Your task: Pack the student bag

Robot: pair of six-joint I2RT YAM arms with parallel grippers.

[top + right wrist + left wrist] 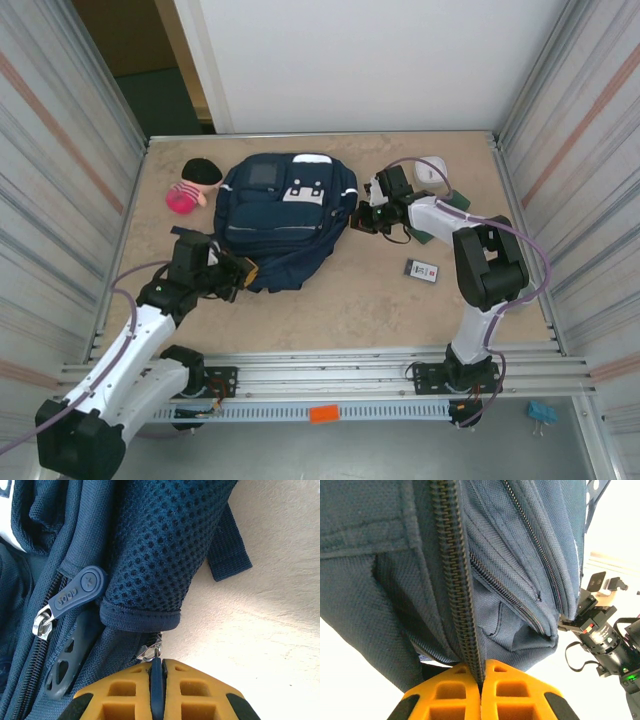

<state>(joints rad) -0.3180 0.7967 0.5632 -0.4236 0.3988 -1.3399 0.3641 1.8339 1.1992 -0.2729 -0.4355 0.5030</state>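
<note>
A robot test cell, probably sitting in a lab.
Ribbed metal walls point(60, 170) are closing in on both sides of the fingers point(243, 271), a plain white panel point(360, 60) is standing beyond them, and an aluminium rail point(340, 362) is carrying the arm bases point(455, 375) behind them, edging a beige tabletop point(340, 300).

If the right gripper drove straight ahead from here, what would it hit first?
The student bag itself. The right gripper, shut on a zipper pull, points at the mesh side pocket just ahead of its fingertips. Depth is unclear, but nothing seems to lie between.
</note>
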